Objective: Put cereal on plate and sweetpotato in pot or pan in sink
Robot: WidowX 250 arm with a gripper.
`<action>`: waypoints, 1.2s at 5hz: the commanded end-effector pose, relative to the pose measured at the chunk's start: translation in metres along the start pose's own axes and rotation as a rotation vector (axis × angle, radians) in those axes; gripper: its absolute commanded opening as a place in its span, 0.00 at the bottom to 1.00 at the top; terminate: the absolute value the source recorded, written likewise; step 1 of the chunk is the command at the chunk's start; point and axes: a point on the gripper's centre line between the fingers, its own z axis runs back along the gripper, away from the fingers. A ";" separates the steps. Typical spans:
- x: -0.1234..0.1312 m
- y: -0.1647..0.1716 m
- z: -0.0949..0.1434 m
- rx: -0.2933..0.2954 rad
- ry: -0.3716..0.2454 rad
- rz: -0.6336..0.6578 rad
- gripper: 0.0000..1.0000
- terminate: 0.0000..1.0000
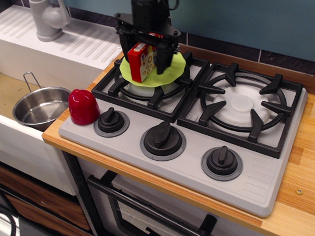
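Red-orange cereal (141, 62) upright over lime plate (171, 70); dark-red sweetpotato (83, 106) beside steel pot (42, 107) in sink (5, 93).
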 end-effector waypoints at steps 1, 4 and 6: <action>-0.004 -0.007 0.057 0.041 -0.051 0.011 1.00 0.00; -0.032 -0.021 0.134 0.087 0.061 -0.030 1.00 0.00; -0.032 -0.021 0.134 0.087 0.061 -0.030 1.00 0.00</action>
